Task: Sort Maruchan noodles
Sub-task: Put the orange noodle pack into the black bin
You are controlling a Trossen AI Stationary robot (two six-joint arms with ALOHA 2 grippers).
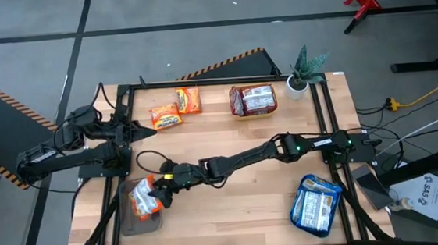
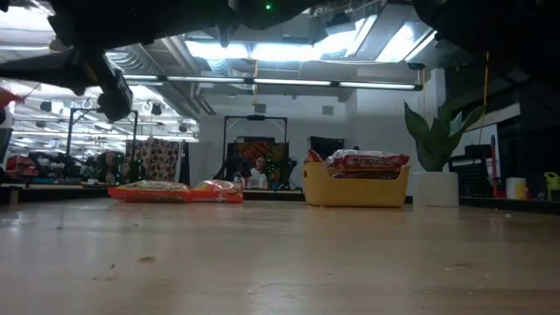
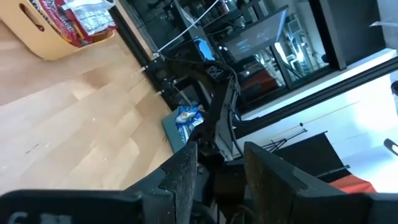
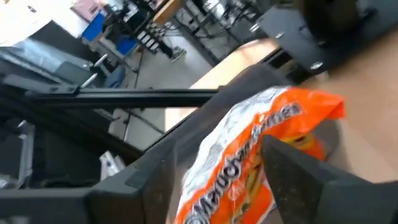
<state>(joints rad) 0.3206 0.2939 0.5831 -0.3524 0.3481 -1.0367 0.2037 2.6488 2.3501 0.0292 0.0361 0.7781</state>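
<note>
My right arm reaches across the table to the grey tray (image 1: pixel 133 223) at the near left. My right gripper (image 4: pixel 217 158) is open just above the tray, with an orange Maruchan packet (image 4: pixel 261 137) between its fingers. In the high view that packet (image 1: pixel 143 199) lies over the tray. Two more orange packets (image 1: pixel 166 116) (image 1: pixel 188 100) lie flat at the far left. Red-and-white packets fill the yellow bowl (image 1: pixel 240 113), and blue-and-white ones lie on the teal tray (image 1: pixel 297 218). My left gripper (image 3: pixel 221 168) is open and empty, level, at the table's left edge (image 1: pixel 137 130). My right gripper has its fingers (image 4: pixel 292 174) apart on either side of the orange packet's upper end (image 4: pixel 249 162), slanting down from the table's right. I cannot tell whether they touch it. The packet sits tilted, its lower part toward the grey tray.
A potted plant (image 1: pixel 303 73) stands at the far right corner beside the yellow bowl. Black frame rails run along the table's left and right sides. Bare wood lies in the table's middle (image 1: pixel 240 195). People sit in the room behind (image 2: pixel 259 171).
</note>
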